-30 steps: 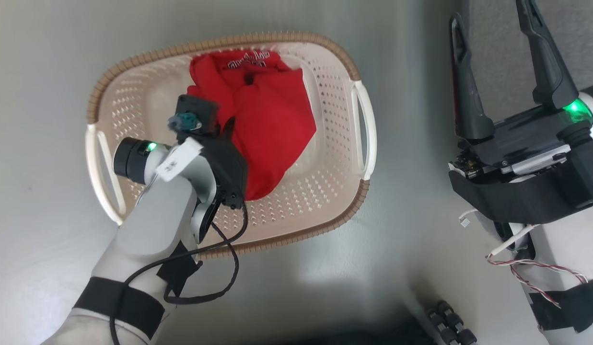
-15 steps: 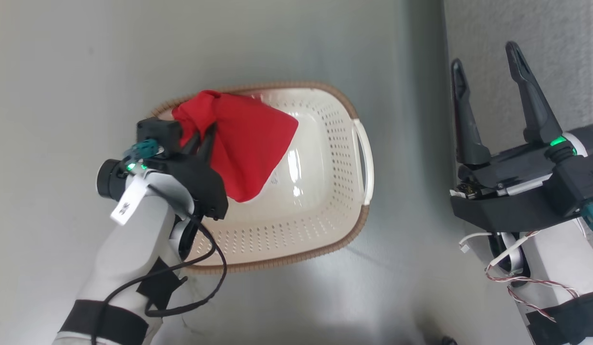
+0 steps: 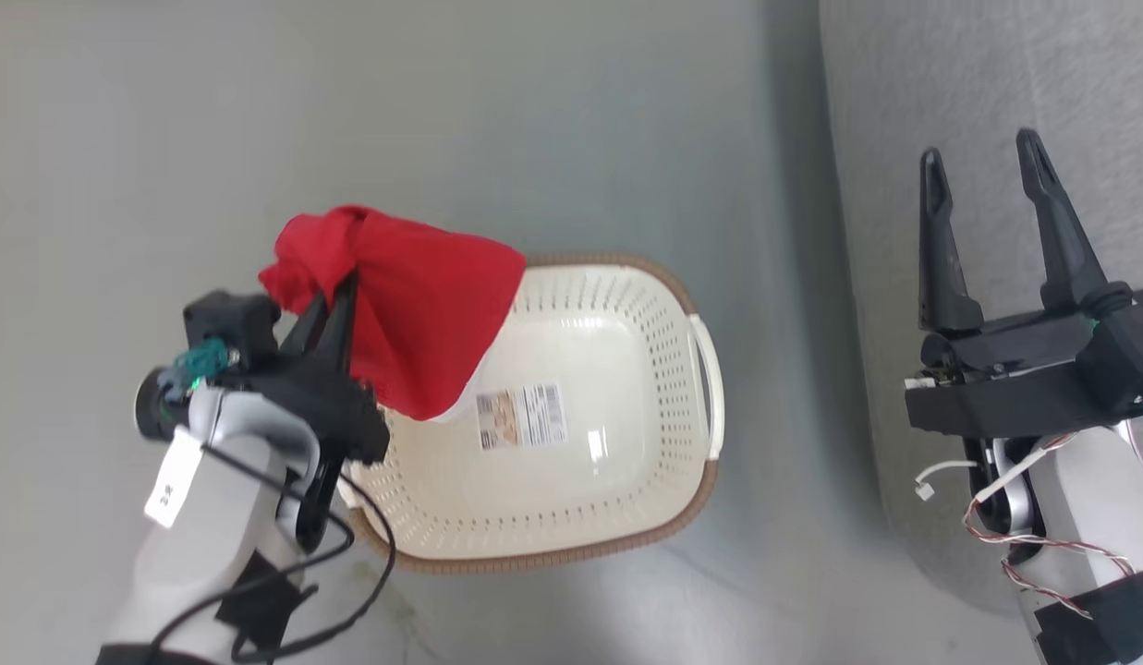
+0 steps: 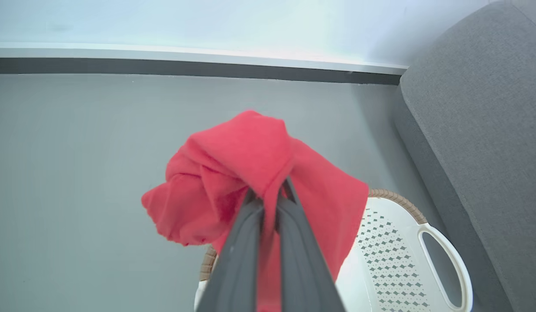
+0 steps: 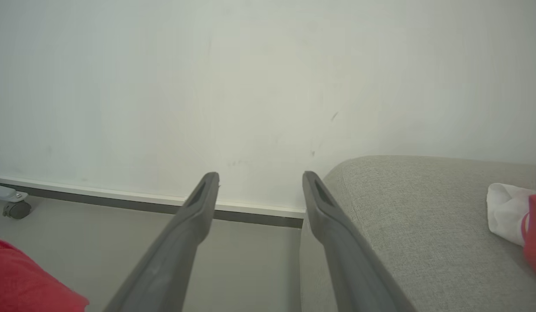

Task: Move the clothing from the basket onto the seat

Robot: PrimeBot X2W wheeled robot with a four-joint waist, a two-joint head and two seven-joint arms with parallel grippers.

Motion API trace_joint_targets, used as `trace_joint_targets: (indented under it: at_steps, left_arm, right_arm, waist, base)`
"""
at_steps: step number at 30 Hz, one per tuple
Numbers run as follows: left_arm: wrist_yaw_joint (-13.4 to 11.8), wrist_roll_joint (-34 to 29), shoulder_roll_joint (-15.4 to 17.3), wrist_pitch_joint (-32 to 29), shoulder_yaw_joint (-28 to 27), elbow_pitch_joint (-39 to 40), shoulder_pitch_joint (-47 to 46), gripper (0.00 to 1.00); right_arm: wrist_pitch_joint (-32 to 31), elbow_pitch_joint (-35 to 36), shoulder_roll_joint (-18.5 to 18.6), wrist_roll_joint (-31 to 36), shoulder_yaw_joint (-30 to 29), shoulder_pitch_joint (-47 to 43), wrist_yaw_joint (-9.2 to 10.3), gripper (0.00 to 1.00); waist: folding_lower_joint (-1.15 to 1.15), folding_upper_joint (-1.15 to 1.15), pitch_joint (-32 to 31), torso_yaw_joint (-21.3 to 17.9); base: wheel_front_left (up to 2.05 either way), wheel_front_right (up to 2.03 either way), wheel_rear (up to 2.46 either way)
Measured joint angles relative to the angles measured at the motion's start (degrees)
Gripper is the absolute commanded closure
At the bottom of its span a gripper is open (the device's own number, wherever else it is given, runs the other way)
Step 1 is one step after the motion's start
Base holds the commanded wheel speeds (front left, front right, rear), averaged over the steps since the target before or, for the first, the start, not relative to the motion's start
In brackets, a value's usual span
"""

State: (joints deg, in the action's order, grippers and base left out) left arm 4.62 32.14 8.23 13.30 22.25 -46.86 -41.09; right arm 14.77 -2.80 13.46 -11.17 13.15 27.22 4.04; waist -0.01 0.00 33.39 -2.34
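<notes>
Left gripper (image 3: 342,294) clamped on red jersey (image 3: 414,305), which hangs above basket (image 3: 571,547); basket floor bare where visible. Carry to sofa (image 3: 950,92) and release remain. Right gripper (image 3: 980,150) jaws apart, empty.

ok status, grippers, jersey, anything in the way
Left gripper shut on red jersey, held over edge of basket. Right gripper open, empty, above sofa. No obstacle seen toward sofa.
</notes>
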Motion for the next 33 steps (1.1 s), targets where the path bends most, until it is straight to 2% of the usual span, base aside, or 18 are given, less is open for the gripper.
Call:
trace_joint_targets:
  at_steps: [13, 33]
  left_arm:
    - [-0.18, -0.40, 2.64, 0.69, -1.14, 5.86, 8.51, 1.00]
    - [-4.19, -1.57, 5.67, 1.00, -1.70, 17.17, 23.58, 1.00]
  right_arm:
    - [-0.01, -6.03, 0.47, -1.01, -0.91, -3.61, -1.60, 0.00]
    - [-0.05, -14.34, -0.99, -2.64, 2.98, -10.91, -6.23, 0.00]
  waist:
    - [0.00, 0.00, -10.56, 1.47]
    - [0.00, 0.00, -27.60, 1.83]
  base:
    - [0.00, 0.00, 0.00]
    - [0.00, 0.00, 0.00]
